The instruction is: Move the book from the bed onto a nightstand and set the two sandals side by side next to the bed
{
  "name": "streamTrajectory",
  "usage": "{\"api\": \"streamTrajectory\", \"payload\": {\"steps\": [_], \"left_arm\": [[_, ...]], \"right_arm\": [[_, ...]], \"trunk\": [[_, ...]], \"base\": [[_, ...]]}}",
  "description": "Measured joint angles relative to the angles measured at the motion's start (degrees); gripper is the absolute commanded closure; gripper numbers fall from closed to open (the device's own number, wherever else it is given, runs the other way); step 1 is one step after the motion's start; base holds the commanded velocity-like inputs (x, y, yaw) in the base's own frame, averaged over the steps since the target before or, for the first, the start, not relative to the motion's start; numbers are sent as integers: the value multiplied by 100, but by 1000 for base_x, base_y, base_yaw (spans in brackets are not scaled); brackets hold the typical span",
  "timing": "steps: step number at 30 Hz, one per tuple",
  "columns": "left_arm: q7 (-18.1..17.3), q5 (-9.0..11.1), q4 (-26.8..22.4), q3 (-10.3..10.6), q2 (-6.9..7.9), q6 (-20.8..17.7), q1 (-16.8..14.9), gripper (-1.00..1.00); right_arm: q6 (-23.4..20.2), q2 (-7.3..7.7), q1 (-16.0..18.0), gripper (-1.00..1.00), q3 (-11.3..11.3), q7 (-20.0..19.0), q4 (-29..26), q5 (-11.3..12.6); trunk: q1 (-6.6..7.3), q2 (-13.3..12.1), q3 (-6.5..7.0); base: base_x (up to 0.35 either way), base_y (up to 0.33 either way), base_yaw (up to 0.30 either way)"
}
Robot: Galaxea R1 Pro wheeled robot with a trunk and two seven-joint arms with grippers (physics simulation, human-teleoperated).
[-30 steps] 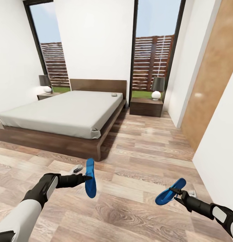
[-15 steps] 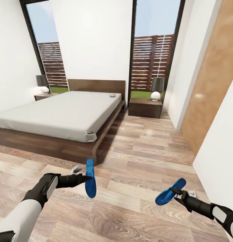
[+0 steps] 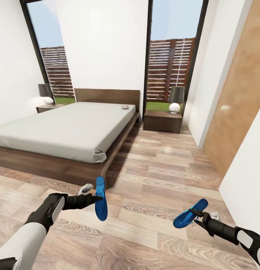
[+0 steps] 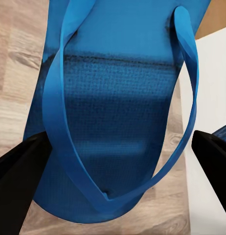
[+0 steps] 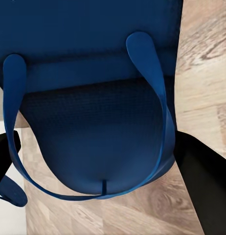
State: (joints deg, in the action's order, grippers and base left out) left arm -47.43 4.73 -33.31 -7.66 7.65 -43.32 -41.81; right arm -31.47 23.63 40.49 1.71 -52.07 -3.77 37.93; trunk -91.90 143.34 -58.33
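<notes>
Camera nearer; sandals (image 3: 101,198) still gripped.

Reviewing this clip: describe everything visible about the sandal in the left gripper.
The sandal in the left gripper is a bright blue flat flip-flop with thin blue straps meeting at a toe post and a finely textured, foam-like footbed. It hangs on edge above the wood floor, long axis pointing away from the robot, off the ground. The left gripper clamps it at mid-length, dark fingers on either edge.

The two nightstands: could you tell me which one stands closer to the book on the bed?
The nightstand on the bed's right, between it and the white wall; the book lies at that corner, while the other nightstand sits across the mattress.
</notes>
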Motion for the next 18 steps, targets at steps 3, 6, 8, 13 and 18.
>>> {"api": "streamTrajectory", "payload": {"steps": [3,6,8,13,18], "left_arm": [[0,-1,-1,0,0,0,1,100],[0,-1,-1,0,1,0,1,100],[0,-1,-1,0,1,0,1,100],[1,1,0,1,1,0,1,100],[1,2,0,1,1,0,1,100]], "right_arm": [[-3,0,1,100,1,2,-3,1],[-3,-1,1,100,0,2,-6,0],[-3,0,1,100,-2,2,-7,-1],[1,0,1,100,-4,1,-10,-2],[6,0,1,100,-7,1,-15,-5]], "trunk": [[0,0,-6],[0,0,-15],[0,0,-22],[0,0,-39],[0,0,-57]], "base": [[193,0,106],[193,-4,134],[193,-33,133],[184,-65,124],[173,-89,112]]}}
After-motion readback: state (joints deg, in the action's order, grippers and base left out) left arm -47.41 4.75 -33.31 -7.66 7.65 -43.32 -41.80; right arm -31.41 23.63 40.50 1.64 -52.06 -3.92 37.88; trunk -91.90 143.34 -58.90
